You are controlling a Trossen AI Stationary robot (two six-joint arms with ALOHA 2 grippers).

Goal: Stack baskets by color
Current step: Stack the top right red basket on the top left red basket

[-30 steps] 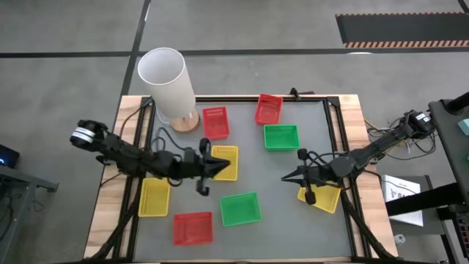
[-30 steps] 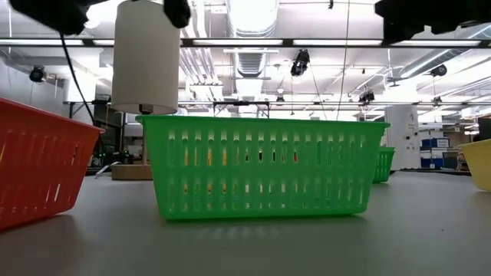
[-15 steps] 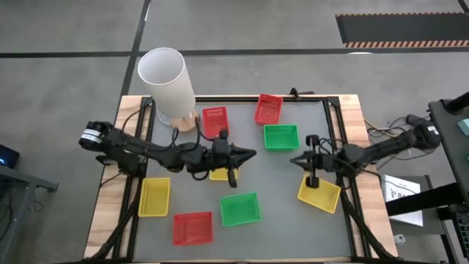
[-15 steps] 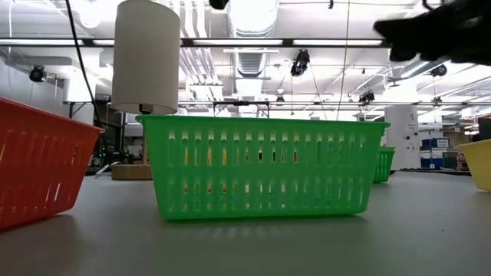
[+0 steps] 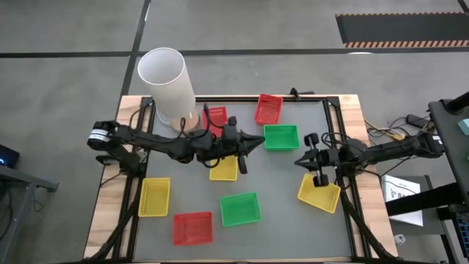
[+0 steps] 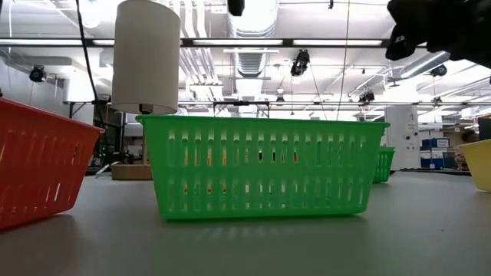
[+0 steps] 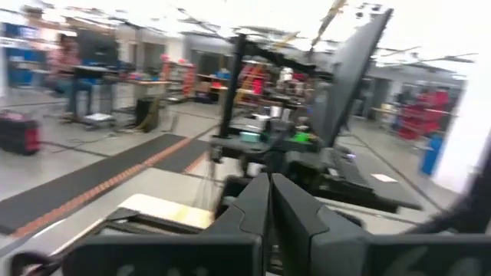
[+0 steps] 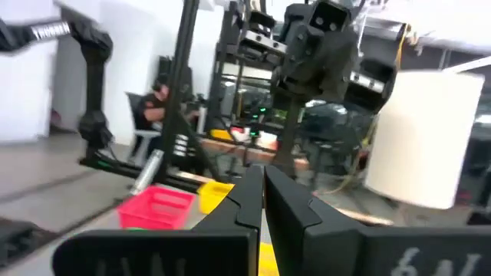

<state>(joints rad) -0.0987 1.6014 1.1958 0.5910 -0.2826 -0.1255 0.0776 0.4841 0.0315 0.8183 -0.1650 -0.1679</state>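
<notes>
Both arms are sweeping across the desk [image 5: 293,220] empty-handed, the left gripper [image 5: 260,138] closed and now reaching toward the far green basket [image 5: 281,137], the right gripper [image 5: 299,161] closed nearby, while every basket is still lying unstacked.

We see the baskets [image 6: 261,165] as thin slotted plastic with a slight sheen. The desk [image 5: 282,220] has a smooth matt grey top edged in pale bare wood. The white cylinder [image 5: 167,84] looks matt, like paper.
</notes>
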